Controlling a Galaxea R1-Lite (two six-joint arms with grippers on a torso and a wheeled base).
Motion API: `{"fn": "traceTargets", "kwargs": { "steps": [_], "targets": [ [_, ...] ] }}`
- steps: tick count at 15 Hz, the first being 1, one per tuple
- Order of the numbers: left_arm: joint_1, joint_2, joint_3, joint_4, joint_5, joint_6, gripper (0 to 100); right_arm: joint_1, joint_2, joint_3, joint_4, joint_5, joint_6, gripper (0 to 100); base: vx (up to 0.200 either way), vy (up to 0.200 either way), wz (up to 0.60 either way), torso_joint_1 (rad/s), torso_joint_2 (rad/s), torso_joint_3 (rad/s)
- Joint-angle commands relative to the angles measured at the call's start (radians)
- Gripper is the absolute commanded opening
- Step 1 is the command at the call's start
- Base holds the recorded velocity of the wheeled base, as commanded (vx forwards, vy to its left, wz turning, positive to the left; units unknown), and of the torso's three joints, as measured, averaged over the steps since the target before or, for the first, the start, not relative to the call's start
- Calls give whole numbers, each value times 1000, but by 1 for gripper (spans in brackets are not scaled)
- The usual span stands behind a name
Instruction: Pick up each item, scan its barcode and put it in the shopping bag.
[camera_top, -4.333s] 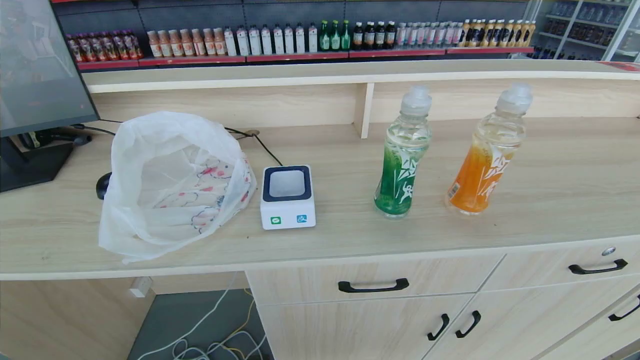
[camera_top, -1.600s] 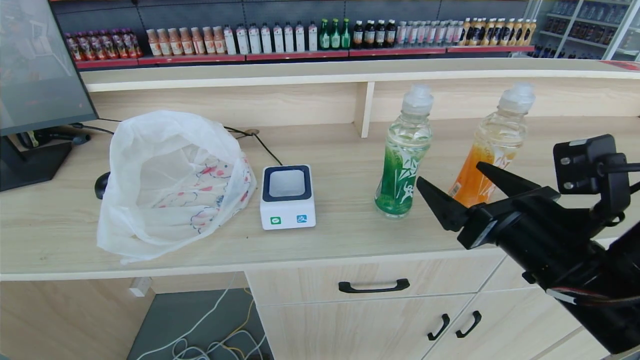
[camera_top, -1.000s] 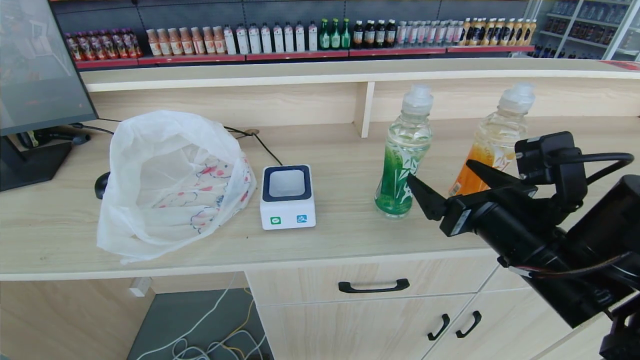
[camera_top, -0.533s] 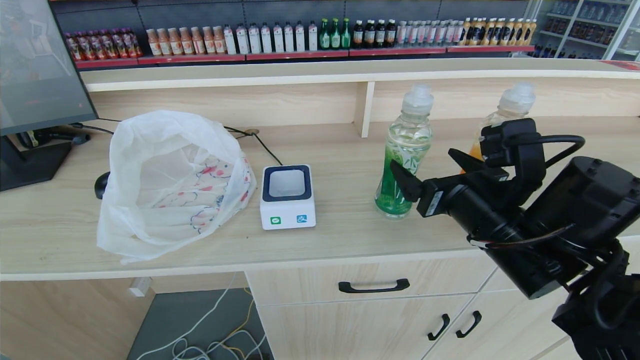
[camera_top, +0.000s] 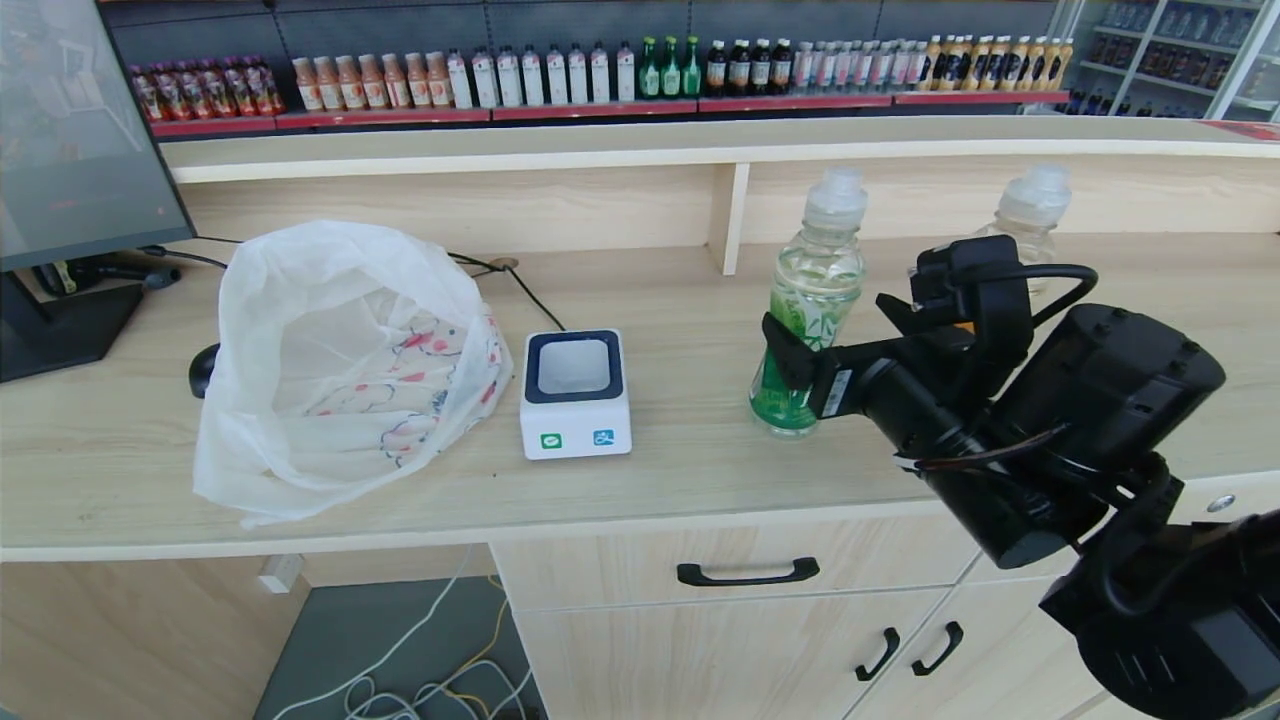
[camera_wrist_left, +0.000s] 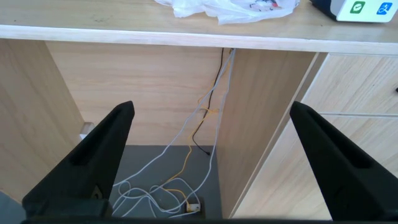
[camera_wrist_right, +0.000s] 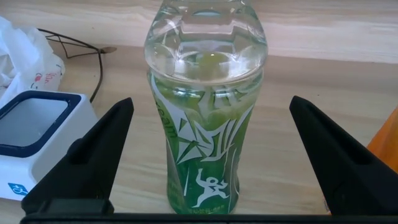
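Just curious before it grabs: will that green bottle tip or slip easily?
The green bottle stands tall on a narrow base, so a nudge could tip it. It looks full, so probably heavy. Its smooth plastic may slip.

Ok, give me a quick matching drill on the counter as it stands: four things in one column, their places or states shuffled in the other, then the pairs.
1 green bottle
2 orange bottle
3 scanner
4 left gripper

A open, higher than the counter top
B mostly hidden behind the right arm
C upright, straight ahead of the open right gripper
D between the shopping bag and the green bottle

Pairs: 1-C, 2-B, 3-D, 4-A
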Motion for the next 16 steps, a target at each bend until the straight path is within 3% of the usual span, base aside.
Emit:
{"fn": "traceTargets", "kwargs": {
  "steps": [1, 16],
  "targets": [
    [0, 0, 0, 0, 0, 0, 100, -3, 17, -21, -1, -3, -1, 100, 0, 0, 0, 0, 0, 0],
    [0, 0, 0, 0, 0, 0, 100, -17, 109, -157, -1, -21, -4, 100, 0, 0, 0, 0, 0, 0]
  ]
}}
